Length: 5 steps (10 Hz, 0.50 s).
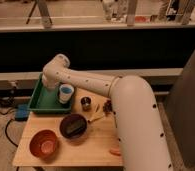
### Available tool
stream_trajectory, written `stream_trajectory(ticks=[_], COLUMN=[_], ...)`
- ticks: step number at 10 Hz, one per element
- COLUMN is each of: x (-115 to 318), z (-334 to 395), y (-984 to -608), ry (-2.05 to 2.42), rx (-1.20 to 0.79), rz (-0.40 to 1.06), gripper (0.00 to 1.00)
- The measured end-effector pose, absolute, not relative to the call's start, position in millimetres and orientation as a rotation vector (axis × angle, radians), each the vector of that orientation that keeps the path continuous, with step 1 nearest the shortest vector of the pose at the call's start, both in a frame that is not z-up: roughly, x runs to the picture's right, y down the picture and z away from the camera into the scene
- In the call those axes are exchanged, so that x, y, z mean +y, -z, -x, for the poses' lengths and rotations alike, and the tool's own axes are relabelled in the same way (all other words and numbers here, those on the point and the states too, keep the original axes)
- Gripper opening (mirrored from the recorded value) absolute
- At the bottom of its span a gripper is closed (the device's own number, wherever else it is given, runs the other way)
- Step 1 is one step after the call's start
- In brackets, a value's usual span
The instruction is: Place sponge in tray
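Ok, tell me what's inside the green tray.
A white cup with a blue top sits at the right side of the green tray. The tool hangs over the tray's back, beside the cup; the arm covers the floor there. No sponge shows.

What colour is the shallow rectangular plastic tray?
Green, camera view; the gripper is over the tray.
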<state>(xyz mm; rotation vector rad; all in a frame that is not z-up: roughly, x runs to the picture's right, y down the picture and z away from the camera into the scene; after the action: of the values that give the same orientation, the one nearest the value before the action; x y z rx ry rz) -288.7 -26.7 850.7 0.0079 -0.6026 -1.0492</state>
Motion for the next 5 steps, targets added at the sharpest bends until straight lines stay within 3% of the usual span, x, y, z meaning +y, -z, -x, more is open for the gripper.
stream_trajectory(ticks=[5], x=[-25.4], z=[288.1], y=[-850.0], ry=[1.061], rx=[-0.631], rz=[-0.017], gripper=[0.08])
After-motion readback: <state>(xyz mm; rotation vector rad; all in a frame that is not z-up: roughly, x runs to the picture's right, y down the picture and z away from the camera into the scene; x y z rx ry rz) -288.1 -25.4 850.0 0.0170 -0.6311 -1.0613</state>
